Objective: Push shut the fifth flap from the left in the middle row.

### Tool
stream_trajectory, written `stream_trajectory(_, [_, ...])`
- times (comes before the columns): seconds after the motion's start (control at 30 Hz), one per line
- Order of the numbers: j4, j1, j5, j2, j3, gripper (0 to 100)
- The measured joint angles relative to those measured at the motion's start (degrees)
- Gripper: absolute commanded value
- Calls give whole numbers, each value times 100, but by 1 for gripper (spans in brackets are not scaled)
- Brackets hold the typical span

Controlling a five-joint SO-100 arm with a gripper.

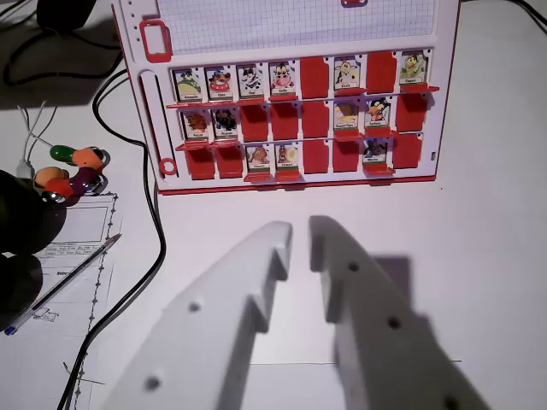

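Observation:
A red-framed flap board [444, 102] lies flat on the white table at the top of the wrist view, with three rows of flaps. In the middle row the first two flaps [210, 122] from the left stand up showing cartoon faces. The third, fourth and fifth [314, 120] slots show plain red. The sixth [346, 114] and seventh [377, 112] stand up with pictures. My white gripper [301, 235] fills the lower middle, short of the board's near edge and not touching it. Its fingers stand narrowly open with nothing between them.
A black cable [154, 231] curves down the left side of the board. Left of the cable lie a printed sheet [81, 256] with a pen [64, 282] on it, a bunch of coloured trinkets [73, 171] and a dark object [21, 231].

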Motion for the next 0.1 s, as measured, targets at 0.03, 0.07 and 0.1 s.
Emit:
stream_trajectory(0.03, [0, 0, 18, 9, 18, 2])
stream_trajectory(0.07, [0, 0, 35, 18, 26, 2])
stream_trajectory(0.1, [0, 0, 44, 35, 26, 2])
